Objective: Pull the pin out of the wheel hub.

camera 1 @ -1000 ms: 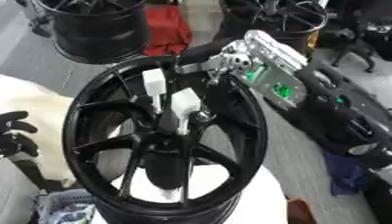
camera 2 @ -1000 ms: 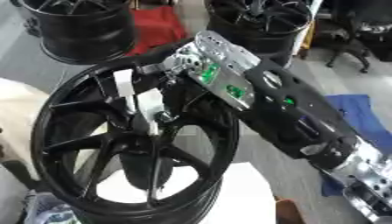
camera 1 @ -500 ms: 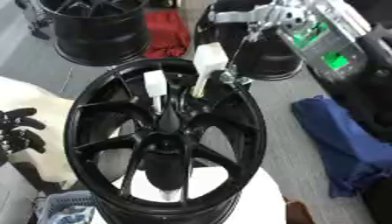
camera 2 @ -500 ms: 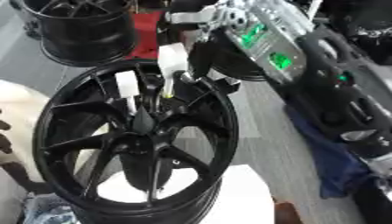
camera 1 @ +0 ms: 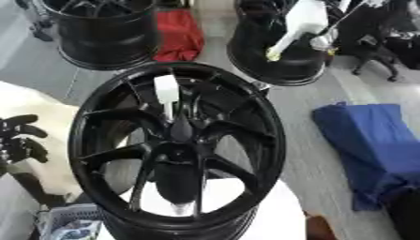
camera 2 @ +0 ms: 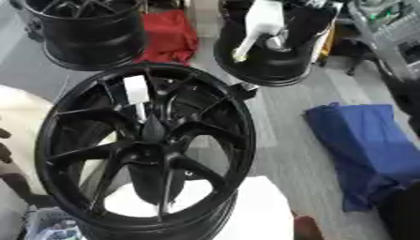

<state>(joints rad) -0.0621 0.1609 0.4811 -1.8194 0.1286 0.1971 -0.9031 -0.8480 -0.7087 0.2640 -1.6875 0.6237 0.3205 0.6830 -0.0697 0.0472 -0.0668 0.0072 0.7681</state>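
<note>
A white pin (camera 1: 302, 24) hangs high above the floor, clear of the black wheel hub (camera 1: 176, 150), its yellowish tip angled down and to the left, as the robot's right hand (camera 1: 324, 40) holds it at the top of the left eye view; little of that hand shows beyond a pale part beside the pin's shaft, and whether its fingers curl round the pin cannot be told. A second white pin (camera 1: 167, 96) stands upright in the hub, between two spokes above the centre. The left hand (camera 1: 20, 140) waits at the left edge, its dark fingers curled and holding nothing. With one pin apparently free, the sound course is to keep carrying it up and away from the rim on a straight line, so the dangling tip does not swing back against the spokes. Behind the hub stand two more black wheels (camera 1: 102, 33) (one well behind the raised pin), with a red cloth (camera 1: 179, 35) between them and a blue cloth (camera 1: 373, 145) on the floor to the right. The nearer spare wheel (camera 1: 271, 61) is too far back to catch the tip.
</note>
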